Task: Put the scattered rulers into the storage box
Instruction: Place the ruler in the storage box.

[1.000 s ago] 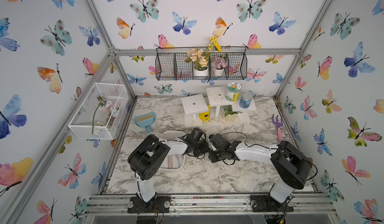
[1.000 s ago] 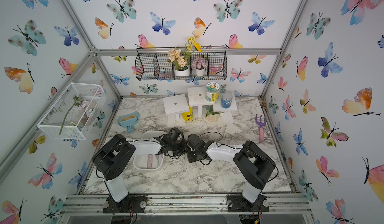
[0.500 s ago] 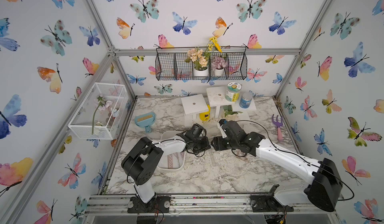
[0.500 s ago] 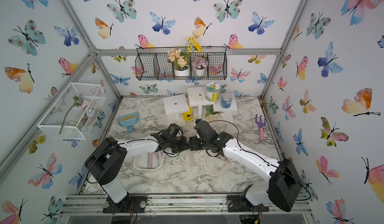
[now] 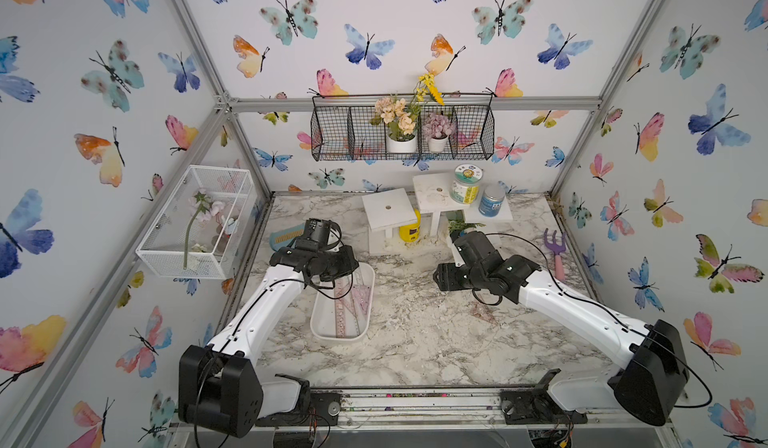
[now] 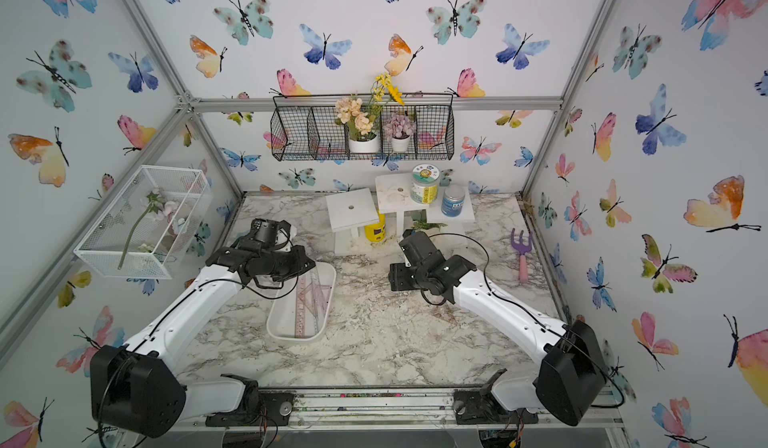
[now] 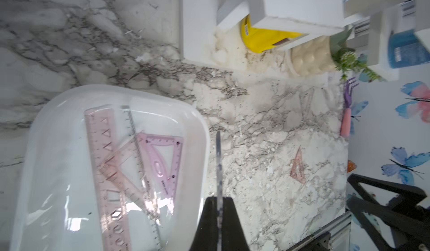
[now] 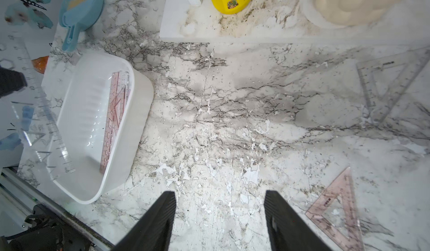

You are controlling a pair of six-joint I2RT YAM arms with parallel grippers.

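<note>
Glossy white plastic storage box (image 7: 58, 145) — scuffed marble-look table (image 7: 267, 145).

We see the storage box (image 5: 319, 321) at 9 o'clock of table centre, with pink rulers (image 5: 347, 304) lying inside. The left arm (image 5: 266, 300) has its wrist over the box's 12 o'clock end. The right gripper (image 5: 441, 277) hovers near centre, facing 9 o'clock, well apart from the box. A pink set square (image 5: 484, 313) lies on the marble at its 5 o'clock. The garden fork (image 5: 557, 254) is at the 3 o'clock edge.
</note>
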